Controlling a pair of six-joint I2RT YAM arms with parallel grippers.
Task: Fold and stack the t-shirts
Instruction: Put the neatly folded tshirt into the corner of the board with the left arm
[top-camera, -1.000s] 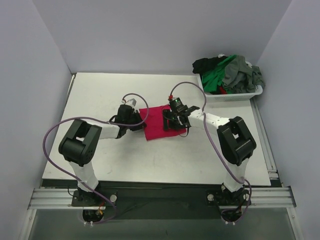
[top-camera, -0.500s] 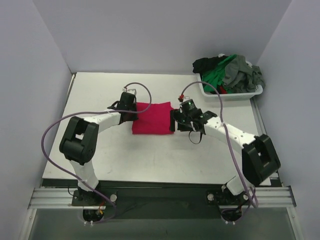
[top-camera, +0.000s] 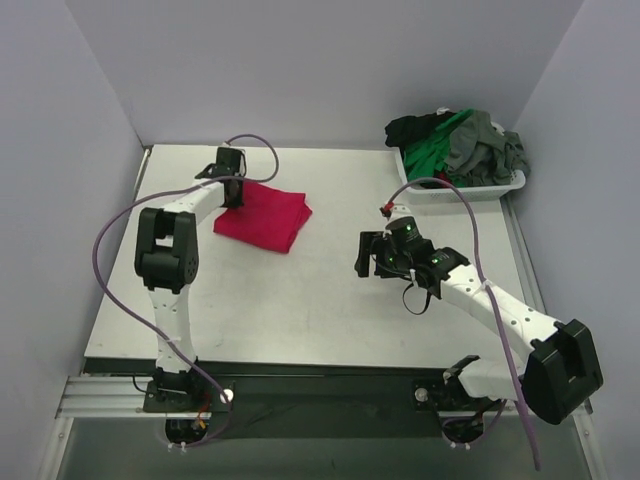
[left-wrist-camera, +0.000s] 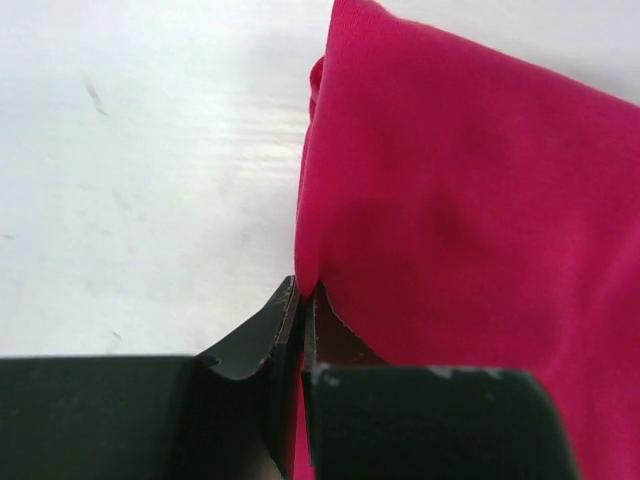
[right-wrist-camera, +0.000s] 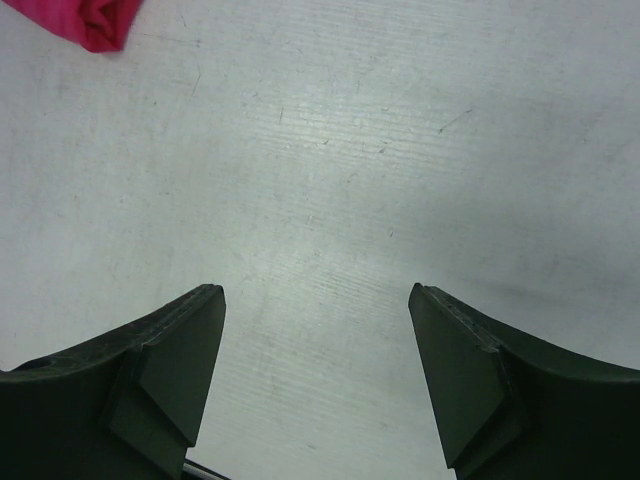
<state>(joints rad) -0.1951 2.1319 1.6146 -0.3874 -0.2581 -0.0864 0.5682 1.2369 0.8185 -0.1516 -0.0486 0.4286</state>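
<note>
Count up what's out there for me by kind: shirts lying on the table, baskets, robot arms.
Folded crimson shirt on the table: 1
White basket, heaped with green, grey and black cloth too tangled to count: 1
Robot arms: 2, left tool shut on the crimson shirt, right tool open
Total: 4
</note>
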